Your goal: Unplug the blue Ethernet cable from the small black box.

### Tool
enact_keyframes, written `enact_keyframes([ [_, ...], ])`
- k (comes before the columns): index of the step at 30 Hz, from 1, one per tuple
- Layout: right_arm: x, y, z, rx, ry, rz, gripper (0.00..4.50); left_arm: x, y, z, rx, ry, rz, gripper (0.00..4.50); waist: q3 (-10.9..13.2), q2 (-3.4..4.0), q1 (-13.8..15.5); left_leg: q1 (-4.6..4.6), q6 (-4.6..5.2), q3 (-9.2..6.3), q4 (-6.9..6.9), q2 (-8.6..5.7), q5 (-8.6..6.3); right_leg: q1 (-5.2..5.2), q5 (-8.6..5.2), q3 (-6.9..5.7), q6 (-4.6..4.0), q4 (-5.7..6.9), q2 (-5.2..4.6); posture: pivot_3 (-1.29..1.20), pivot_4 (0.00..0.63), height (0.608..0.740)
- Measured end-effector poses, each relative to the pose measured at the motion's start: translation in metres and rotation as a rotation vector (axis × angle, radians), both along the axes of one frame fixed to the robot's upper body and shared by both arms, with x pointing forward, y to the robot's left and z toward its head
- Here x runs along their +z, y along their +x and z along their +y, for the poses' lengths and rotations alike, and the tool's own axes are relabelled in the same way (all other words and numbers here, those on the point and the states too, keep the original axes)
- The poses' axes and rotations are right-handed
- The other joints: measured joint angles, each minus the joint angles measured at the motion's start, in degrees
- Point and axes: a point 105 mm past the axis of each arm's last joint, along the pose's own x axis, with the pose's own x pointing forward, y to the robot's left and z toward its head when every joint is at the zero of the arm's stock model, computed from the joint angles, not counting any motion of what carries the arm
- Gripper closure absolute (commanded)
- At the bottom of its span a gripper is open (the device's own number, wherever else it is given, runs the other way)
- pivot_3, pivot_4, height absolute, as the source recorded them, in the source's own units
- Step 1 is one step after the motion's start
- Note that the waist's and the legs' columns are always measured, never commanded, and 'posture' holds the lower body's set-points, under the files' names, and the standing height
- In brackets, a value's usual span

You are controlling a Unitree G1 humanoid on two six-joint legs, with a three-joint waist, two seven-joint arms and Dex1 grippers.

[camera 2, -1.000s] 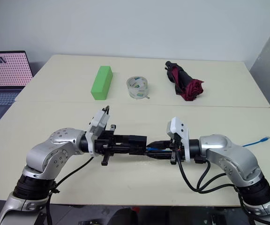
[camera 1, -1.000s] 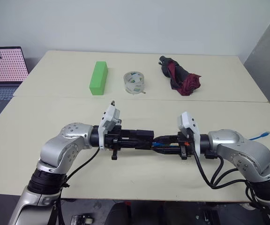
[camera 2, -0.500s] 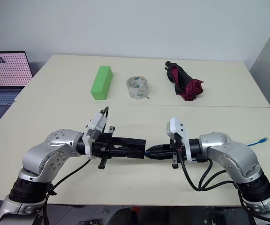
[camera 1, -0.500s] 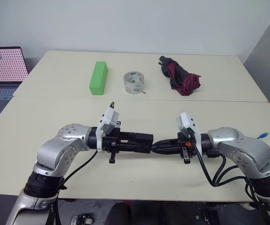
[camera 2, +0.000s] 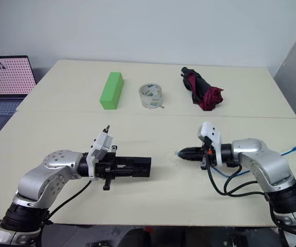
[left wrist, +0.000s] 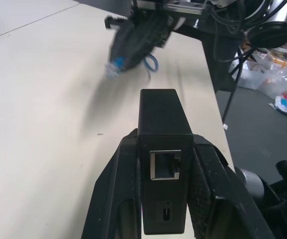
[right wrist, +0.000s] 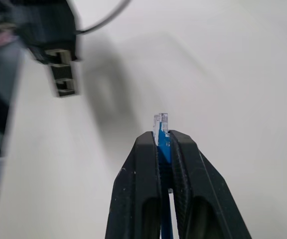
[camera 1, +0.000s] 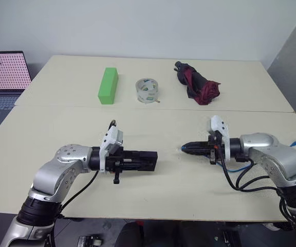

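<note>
Blue Ethernet cable point(right wrist: 161, 133) now apart from small black box point(left wrist: 162, 172)

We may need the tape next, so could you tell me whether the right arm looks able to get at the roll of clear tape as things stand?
Probably not yet: the right hand is shut on the blue Ethernet cable. The table between it and the roll of clear tape lies bare, though the roll sits well beyond it.

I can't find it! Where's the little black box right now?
The small black box is clamped in the left gripper over the near table, left of the right gripper, which pinches the blue Ethernet cable.
</note>
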Motion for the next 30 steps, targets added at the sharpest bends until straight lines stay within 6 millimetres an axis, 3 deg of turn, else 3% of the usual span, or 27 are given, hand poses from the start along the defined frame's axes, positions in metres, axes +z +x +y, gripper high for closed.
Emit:
enact_keyframes([
  [4, -0.012, 0.057, -0.03, -0.285, -0.155, -0.205, 4.47, -0.002, 0.01, 0.004, 0.082, -0.003, -0.024, 3.71, 0.0, 0.02, -0.1, -0.02, -0.18, 0.1, -0.04, 0.02, 0.11, -0.1, 0.0, 0.05, 0.0, 0.05, 0.0, 0.0, 0.15, 0.74],
  [6, -0.019, 0.077, -0.039, -0.398, -0.192, -0.246, 3.72, -0.003, 0.013, 0.002, 0.102, -0.006, -0.037, 3.71, 0.0, 0.06, -0.1, -0.1, -0.19, 0.27, -0.05, 0.02, 0.11, -0.24, 0.0, 0.16, 0.0, 0.07, -0.01, 0.0, 0.15, 0.74],
  [12, -0.037, 0.088, -0.047, -0.479, -0.209, -0.22, 2.47, -0.004, 0.02, -0.001, 0.154, -0.009, -0.08, 3.71, 0.0, 0.06, -0.2, -0.1, -0.19, 0.42, -0.06, 0.06, 0.11, -0.3, 0.0, 0.27, 0.0, 0.1, -0.02, 0.0, 0.15, 0.74],
  [15, -0.034, 0.088, -0.047, -0.476, -0.189, -0.216, 1.83, -0.005, 0.026, -0.002, 0.199, -0.016, -0.095, 3.71, 0.0, 0.06, -0.1, -0.09, -0.19, 0.42, -0.06, 0.06, 0.11, -0.3, 0.0, 0.27, 0.0, 0.12, -0.02, 0.0, 0.15, 0.74],
  [18, -0.016, 0.076, -0.041, -0.397, -0.134, -0.214, 1.23, -0.009, 0.044, 0.0, 0.326, -0.029, -0.133, 3.71, 0.0, 0.07, 0.0, -0.11, -0.19, 0.41, -0.05, 0.06, 0.11, -0.3, 0.0, 0.25, 0.0, 0.1, -0.03, 0.0, 0.15, 0.74],
  [20, -0.002, 0.047, -0.028, -0.234, -0.086, -0.173, 0.75, -0.008, 0.068, 0.011, 0.509, -0.055, -0.207, 3.71, 0.1, 0.09, 0.2, -0.14, -0.18, 0.39, -0.05, 0.05, 0.1, -0.3, 0.0, 0.21, 0.0, 0.08, -0.07, 0.0, 0.15, 0.74],
  [23, 0.014, 0.017, -0.009, -0.061, -0.025, -0.141, 0.75, -0.006, 0.082, 0.026, 0.653, -0.078, -0.26, 3.71, 0.0, 0.09, 0.1, -0.12, -0.17, 0.41, -0.05, 0.06, 0.1, -0.3, 0.0, 0.22, 0.0, 0.09, -0.06, 0.0, 0.15, 0.74],
  [26, 0.03, -0.017, 0.022, 0.103, 0.061, -0.097, 0.75, -0.011, 0.098, 0.044, 0.815, -0.116, -0.3, 3.71, 0.0, 0.08, -0.1, -0.07, -0.17, 0.39, -0.05, 0.07, 0.1, -0.29, 0.0, 0.22, 0.0, 0.17, -0.05, 0.0, 0.15, 0.74],
  [30, 0.032, -0.027, 0.045, 0.149, 0.089, -0.104, 0.75, -0.034, 0.107, 0.064, 0.95, -0.071, -0.308, 3.71, 0.0, 0.04, 0.1, -0.08, -0.17, 0.37, -0.03, 0.04, 0.1, -0.28, 0.0, 0.2, 0.0, 0.15, -0.06, 0.0, 0.15, 0.74],
])
